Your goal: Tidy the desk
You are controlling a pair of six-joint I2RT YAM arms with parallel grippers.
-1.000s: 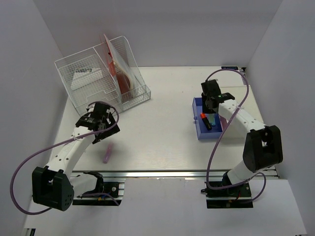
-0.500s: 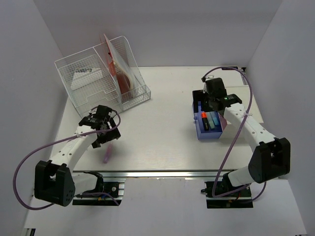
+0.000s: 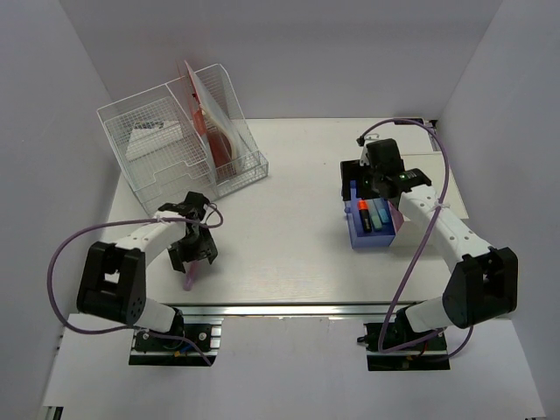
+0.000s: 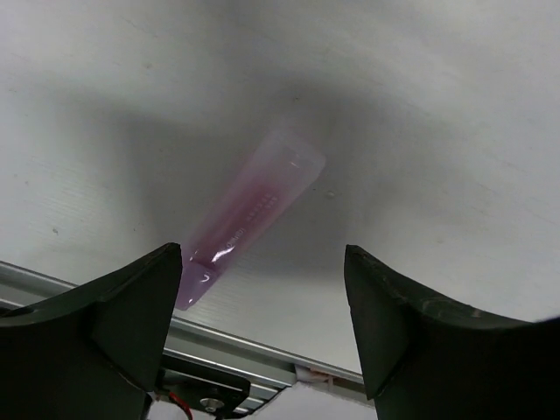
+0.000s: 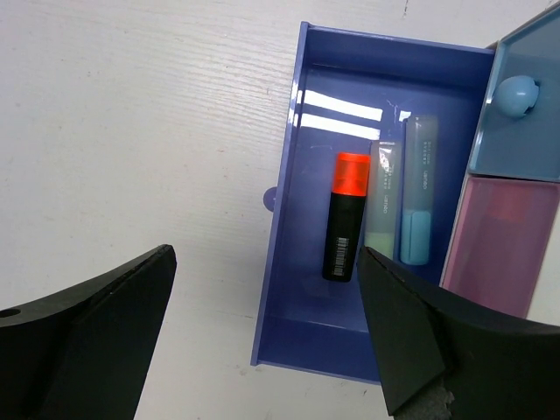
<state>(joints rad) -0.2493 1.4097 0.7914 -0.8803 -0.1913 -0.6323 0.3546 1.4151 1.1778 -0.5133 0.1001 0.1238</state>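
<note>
Near the front-left corner of the desk (image 3: pixel 289 236), just behind the rail (image 3: pixel 332 309), one pink highlighter (image 4: pixel 254 214) lies slantwise under my spread left gripper (image 4: pixel 260 271), the nearer arm, long axis roughly front-to-back, while my right gripper (image 5: pixel 265 262), also spread, hovers over one purple drawer (image 5: pixel 302 319) holding three markers (image 5: pixel 346 219).

The top view is lit brightly and evenly from above; only faint, soft shadows are cast on the white surface (image 3: pixel 289 245) beneath the arms, and detail is kept sharp. The left wrist view is dimmer: a broad grey shadow is thrown around the pink tube (image 4: pixel 254 210), which is rendered soft, and the left claw (image 4: pixel 262 254) is seen dark and blurred. In the right wrist view, two white glare stripes are reflected in the blue drawer (image 5: pixel 311 227), and the right claw (image 5: pixel 267 254) is underexposed.
</note>
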